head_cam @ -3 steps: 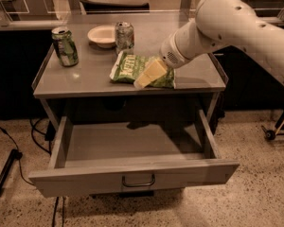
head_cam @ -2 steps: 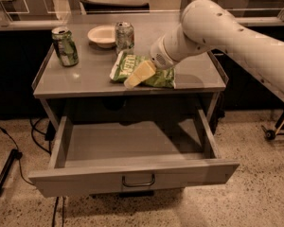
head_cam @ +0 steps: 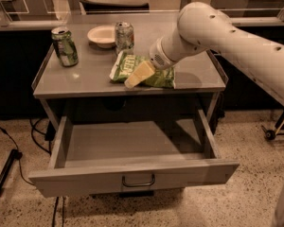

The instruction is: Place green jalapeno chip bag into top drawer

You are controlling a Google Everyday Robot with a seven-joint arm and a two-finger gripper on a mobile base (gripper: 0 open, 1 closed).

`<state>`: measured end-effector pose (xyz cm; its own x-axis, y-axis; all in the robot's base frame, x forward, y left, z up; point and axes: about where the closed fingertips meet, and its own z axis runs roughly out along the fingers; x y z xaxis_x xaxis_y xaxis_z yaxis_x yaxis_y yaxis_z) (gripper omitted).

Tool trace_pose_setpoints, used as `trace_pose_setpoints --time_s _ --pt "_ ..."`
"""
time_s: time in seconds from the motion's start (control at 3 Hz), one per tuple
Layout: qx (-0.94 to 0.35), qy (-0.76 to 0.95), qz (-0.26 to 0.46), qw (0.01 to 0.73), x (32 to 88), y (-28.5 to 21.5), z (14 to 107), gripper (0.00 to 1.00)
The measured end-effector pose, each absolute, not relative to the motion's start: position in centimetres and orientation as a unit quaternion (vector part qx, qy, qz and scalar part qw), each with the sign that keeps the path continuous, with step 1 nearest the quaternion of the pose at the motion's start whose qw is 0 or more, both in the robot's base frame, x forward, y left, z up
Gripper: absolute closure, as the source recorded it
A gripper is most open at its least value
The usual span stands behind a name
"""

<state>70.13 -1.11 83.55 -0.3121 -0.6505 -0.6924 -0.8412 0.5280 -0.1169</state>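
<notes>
The green jalapeno chip bag (head_cam: 125, 66) lies flat on the grey tabletop (head_cam: 80, 77), near the middle of its front half. My gripper (head_cam: 138, 74) is a pale yellow wedge directly over the bag's centre, pointing down and left at the end of the white arm (head_cam: 213, 25) that reaches in from the right. It covers the middle of the bag. The top drawer (head_cam: 132, 171) stands pulled fully open below the tabletop, its inside bare, with its curved handle (head_cam: 138, 181) at the centre of the front panel.
A green soda can (head_cam: 65, 47) stands at the table's back left. A white bowl (head_cam: 102, 36) and a silver can (head_cam: 124, 37) stand behind the bag. Cables (head_cam: 9, 145) run on the floor at left, and a cart wheel (head_cam: 270, 134) is at right.
My arm and gripper have swung left, from just right of the bag's centre to over it. The bag, cans, bowl and drawer have not moved.
</notes>
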Motion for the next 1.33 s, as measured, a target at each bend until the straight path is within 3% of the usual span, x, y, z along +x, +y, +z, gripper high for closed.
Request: trace_pose_setpoints --time_s 0.67,1.33 --pt "-0.455 0.813 0.118 0.344 71.3 -2.3 82.2 0.01" --pt "-0.456 0.818 0.110 0.332 71.3 -3.3 82.8 0.51"
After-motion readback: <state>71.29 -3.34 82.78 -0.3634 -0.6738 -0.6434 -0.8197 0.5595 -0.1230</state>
